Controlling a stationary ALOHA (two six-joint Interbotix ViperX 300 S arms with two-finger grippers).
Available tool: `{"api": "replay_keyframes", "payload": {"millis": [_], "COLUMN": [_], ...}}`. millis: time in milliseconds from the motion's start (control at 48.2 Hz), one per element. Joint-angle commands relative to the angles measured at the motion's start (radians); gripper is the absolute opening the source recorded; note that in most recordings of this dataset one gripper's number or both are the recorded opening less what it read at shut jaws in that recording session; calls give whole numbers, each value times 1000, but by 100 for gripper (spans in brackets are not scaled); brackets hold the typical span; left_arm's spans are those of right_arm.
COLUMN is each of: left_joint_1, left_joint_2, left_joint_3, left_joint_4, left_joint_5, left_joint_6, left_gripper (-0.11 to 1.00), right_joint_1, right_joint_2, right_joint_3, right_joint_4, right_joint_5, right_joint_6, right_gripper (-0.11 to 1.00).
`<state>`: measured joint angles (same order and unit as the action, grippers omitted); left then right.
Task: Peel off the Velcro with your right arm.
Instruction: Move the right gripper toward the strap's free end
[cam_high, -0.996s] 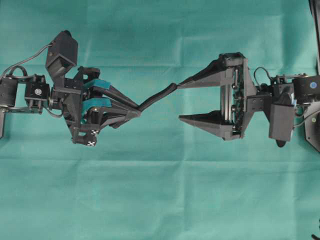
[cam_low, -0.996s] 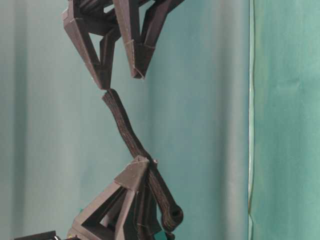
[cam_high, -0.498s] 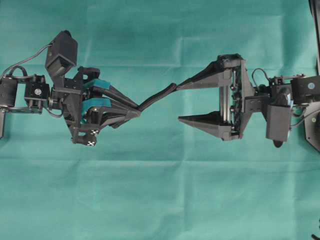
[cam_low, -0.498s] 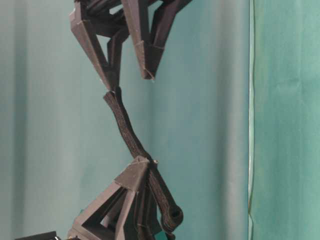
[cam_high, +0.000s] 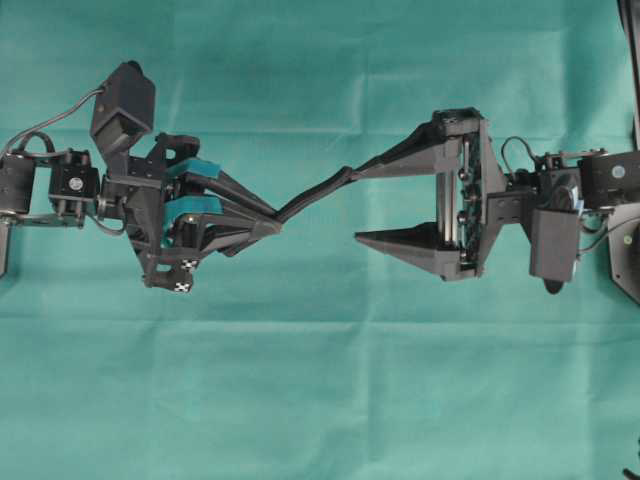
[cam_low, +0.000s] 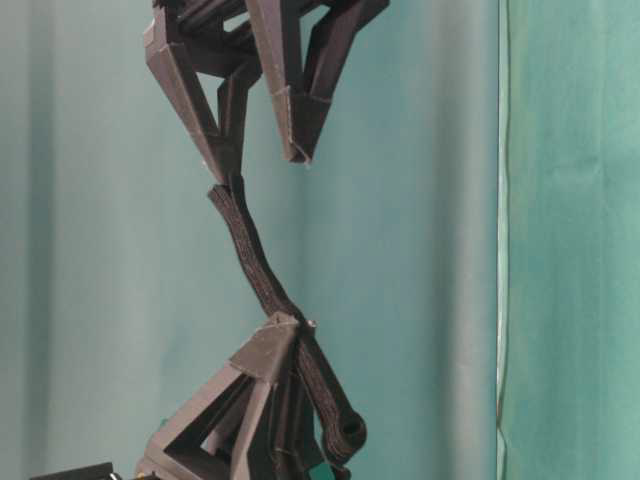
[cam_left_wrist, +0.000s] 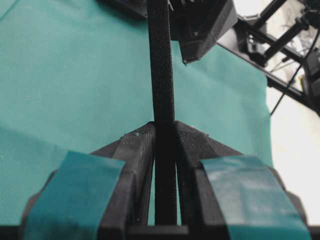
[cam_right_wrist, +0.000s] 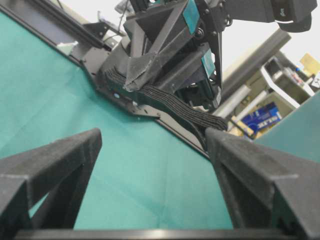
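With the left end effector (cam_high: 272, 221) clamping the Velcro (cam_high: 315, 195), the spread right end effector (cam_high: 357, 204), touching only its tip, may close on nothing.

right gripper (cam_high: 357, 204) nearer Velcro (cam_high: 313, 194) (slightly)

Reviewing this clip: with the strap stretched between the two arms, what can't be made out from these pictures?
- Whether the Velcro layers have begun to separate: too thin overhead, seen edge-on from the left wrist.
- How firmly the open right gripper touches the free end: its upper finger overlaps it overhead and at table level.
- How much strap lies inside the shut left gripper: its fingers cover it.
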<state>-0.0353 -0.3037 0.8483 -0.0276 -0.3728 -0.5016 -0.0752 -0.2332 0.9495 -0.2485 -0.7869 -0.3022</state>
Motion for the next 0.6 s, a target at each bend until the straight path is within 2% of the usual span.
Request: {"api": "replay_keyframes", "payload": {"millis": [0,332,581], "left_joint_1": [-5,-5,-5], "left_joint_2": [-15,-15,-15], "left_joint_3": [-11,-11,-9], "left_joint_4": [0,0,0], "left_joint_5": [-11,-11,-11], "left_joint_6": [2,2,2], "left_gripper": [10,10,10], "right_joint_1": [-5,-14,-14], "right_joint_2": [-6,5,25], "right_joint_3": [-18,-26,-44], "right_joint_4": [-2,-2,-2], "right_joint_5": [-12,-11,-12], "right_joint_6": [3,3,3], "right_gripper": [70,62,62]}}
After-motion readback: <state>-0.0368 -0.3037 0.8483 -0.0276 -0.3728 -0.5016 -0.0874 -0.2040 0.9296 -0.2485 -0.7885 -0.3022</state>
